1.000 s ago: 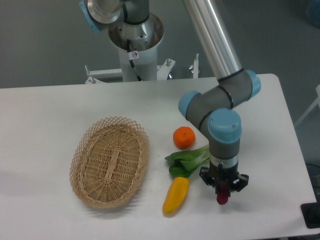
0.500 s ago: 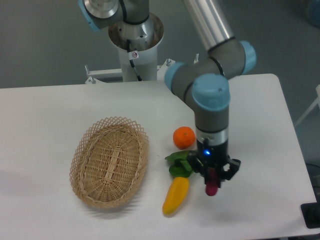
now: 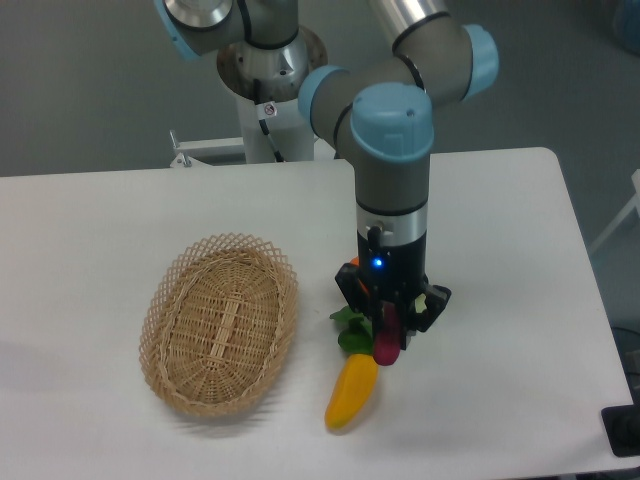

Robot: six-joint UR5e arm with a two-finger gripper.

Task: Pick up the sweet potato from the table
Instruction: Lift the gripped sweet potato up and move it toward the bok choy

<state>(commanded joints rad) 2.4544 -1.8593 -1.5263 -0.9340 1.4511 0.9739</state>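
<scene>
Just right of the frame's centre, low down, the black two-finger gripper (image 3: 389,330) has its jaws pinching the small, slim, dark purple-magenta sweet potato (image 3: 386,345), which hangs nearly upright between them with its lower end poking out below, apparently clear of the surface of the large flat white worktop (image 3: 90,240). Directly under and slightly left of that tip lies the elongated yellow-orange pepper (image 3: 351,391), slanting down toward the lower left, its upper end close beneath the sweet potato. A clump of green leafy vegetable (image 3: 351,330) sits just left of the gripper, partly hidden by it, touching the top of the pepper. A sliver of a round orange fruit (image 3: 347,277) peeks out behind the gripper's left edge, mostly covered. A small blue light glows on the wrist just above the gripper. The arm (image 3: 394,140) rises straight up from the wrist as a grey column capped in light blue, then bends toward the top of the frame. To the left, well apart from the vegetables, rests an oval woven wicker basket (image 3: 220,322). Behind the worktop, at upper centre, stands the robot's white pedestal base (image 3: 272,95).
</scene>
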